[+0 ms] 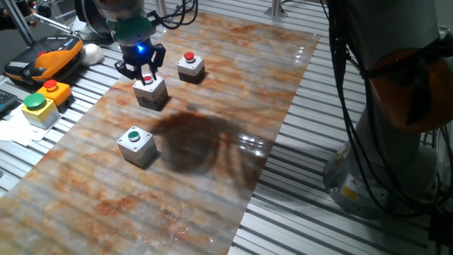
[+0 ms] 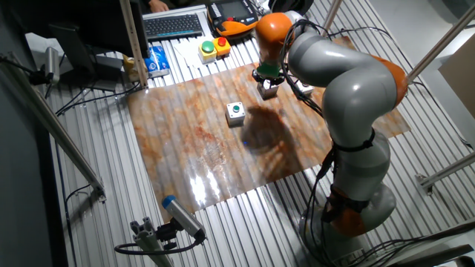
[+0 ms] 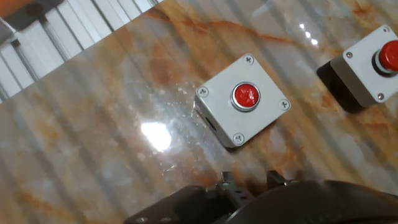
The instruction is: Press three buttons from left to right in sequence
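Three light-grey button boxes stand on the marbled board. The green-capped box is nearest the front left and also shows in the other fixed view. A red-capped box stands behind it, and a second red-capped box stands further back right. My gripper hangs well above the middle red-capped box. In the hand view that box lies ahead of the hand and the other red one is at the right edge. One fixed view shows the fingertips clearly.
A yellow box with a big green button and a yellow-orange box with a red button sit left of the board on the slatted table. An orange-black pendant lies behind them. The robot's base stands by the board's side.
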`<state>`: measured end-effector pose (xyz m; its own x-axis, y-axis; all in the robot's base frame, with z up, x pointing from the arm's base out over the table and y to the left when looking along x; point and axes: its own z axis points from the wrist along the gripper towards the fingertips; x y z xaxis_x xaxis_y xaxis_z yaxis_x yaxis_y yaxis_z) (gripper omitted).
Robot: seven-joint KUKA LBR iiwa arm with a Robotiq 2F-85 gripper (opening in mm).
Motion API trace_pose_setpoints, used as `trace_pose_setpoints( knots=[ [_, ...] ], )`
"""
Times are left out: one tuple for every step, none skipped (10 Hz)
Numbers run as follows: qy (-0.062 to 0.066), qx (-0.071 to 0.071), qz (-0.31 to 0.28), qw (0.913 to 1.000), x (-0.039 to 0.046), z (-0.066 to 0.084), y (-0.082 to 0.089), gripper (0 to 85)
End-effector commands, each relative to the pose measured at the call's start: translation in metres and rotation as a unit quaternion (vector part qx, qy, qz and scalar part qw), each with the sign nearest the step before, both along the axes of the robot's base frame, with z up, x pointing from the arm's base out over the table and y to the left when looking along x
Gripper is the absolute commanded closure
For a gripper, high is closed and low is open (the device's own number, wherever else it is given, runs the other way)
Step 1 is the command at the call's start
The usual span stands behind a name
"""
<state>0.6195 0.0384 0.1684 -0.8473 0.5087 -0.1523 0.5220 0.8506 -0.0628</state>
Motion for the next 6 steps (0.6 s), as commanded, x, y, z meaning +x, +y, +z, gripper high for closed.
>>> trace_pose_setpoints(
  knots=[
    [0.004,0.005,0.003,1.0,-0.0007,0.002,0.0,68.0],
    [0.002,0.03,0.002,0.9996,-0.0016,0.004,-0.002,68.0],
    [-0.004,0.056,-0.004,0.9984,-0.0024,0.004,-0.002,68.0],
    [-0.01,0.064,-0.009,0.9979,-0.005,0.002,-0.002,68.0],
    [-0.016,0.076,-0.017,0.9968,-0.008,-0.001,0.0,68.0],
    [-0.019,0.084,-0.02,0.9961,-0.0109,-0.002,0.002,68.0]
  ],
)
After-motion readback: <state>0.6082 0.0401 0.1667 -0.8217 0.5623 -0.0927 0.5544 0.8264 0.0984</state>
